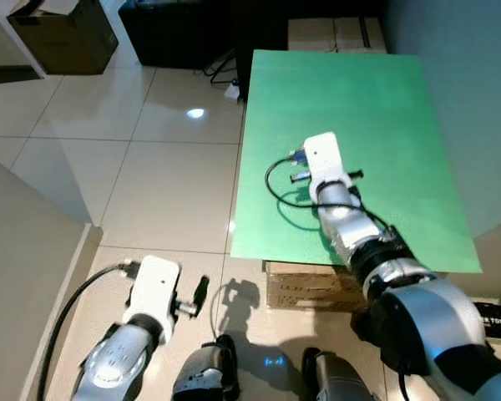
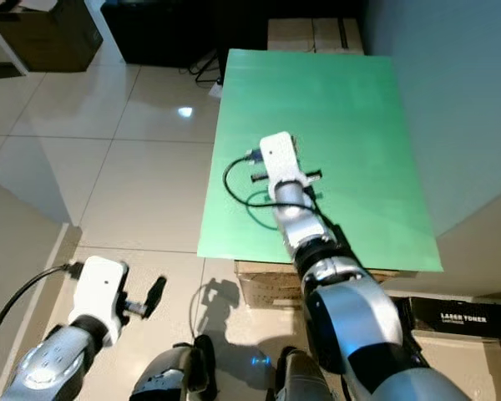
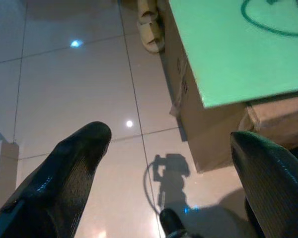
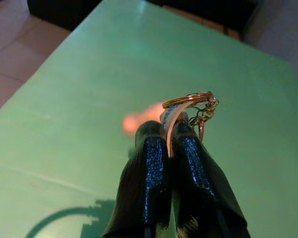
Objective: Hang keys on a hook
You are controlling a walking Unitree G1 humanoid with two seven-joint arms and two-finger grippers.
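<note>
Keys on a gold metal ring (image 4: 191,106) sit clenched in the right tool (image 4: 171,136), over the green worktop (image 1: 376,109); left tool (image 3: 169,148) hangs released; no hook visible

You have the keys (image 4: 188,111) pinched between the right gripper's (image 4: 170,136) closed fingers (image 4: 149,163): a gold ring on top, a pale flat piece clamped edge-on below it, and a small chain dangling beside it, all above the green table (image 4: 89,74).
</note>
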